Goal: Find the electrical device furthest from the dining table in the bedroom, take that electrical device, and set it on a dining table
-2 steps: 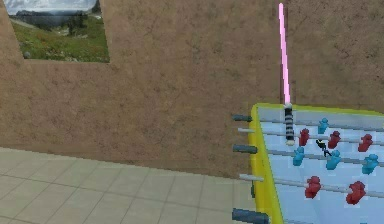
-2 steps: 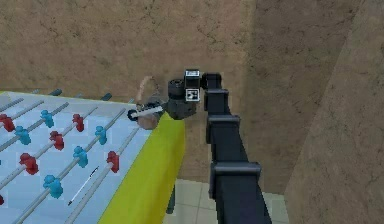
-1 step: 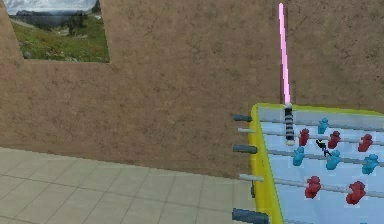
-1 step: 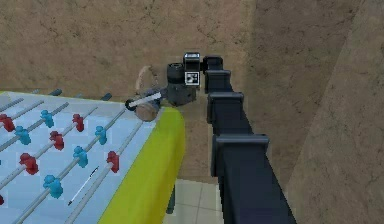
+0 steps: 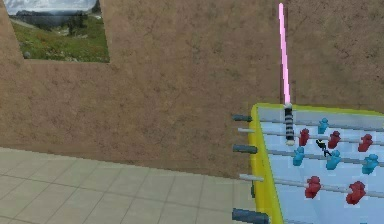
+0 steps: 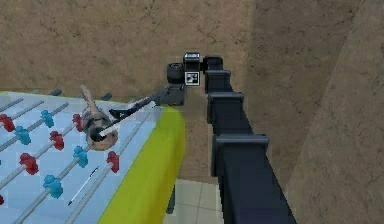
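Note:
A table-football table [image 5: 262,150] with a yellow rim and red and blue figures stands at the forward view's right. On it a thin pink rod [image 5: 285,50] rises from a black-and-white striped handle [image 5: 289,122]. In the arm side view the dark arm [image 6: 235,130] reaches up from the bottom edge. The gripper [image 6: 97,127] stretches left over the same table [image 6: 150,165], near its yellow edge. A small tan shape [image 6: 89,102] sits at the fingers above the playfield. I cannot tell whether the gripper holds anything.
A rough brown wall [image 5: 170,80] runs close behind the table, with a landscape picture [image 5: 60,30] hung at the forward view's top left. Beige tiled floor [image 5: 100,190] lies to the left of the table. A wall corner [image 6: 255,50] stands beyond the arm.

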Controlling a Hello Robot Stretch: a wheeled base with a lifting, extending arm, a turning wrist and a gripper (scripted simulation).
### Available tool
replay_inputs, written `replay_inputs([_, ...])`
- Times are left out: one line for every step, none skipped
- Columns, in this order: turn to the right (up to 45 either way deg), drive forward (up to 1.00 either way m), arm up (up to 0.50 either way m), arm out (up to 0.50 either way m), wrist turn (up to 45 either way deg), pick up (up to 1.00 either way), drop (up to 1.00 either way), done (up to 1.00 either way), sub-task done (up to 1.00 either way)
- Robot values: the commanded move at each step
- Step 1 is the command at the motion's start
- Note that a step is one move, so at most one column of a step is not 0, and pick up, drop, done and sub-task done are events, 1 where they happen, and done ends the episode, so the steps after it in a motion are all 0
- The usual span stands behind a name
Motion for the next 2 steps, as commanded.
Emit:
replay_inputs([0.0, 0.0, 0.0, 0.0, -45.0, 0.0, 0.0, 0.0, 0.0])
replay_inputs([0.0, 0.0, 0.0, -0.32, 0.0, 0.0, 0.0, 0.0, 0.0])
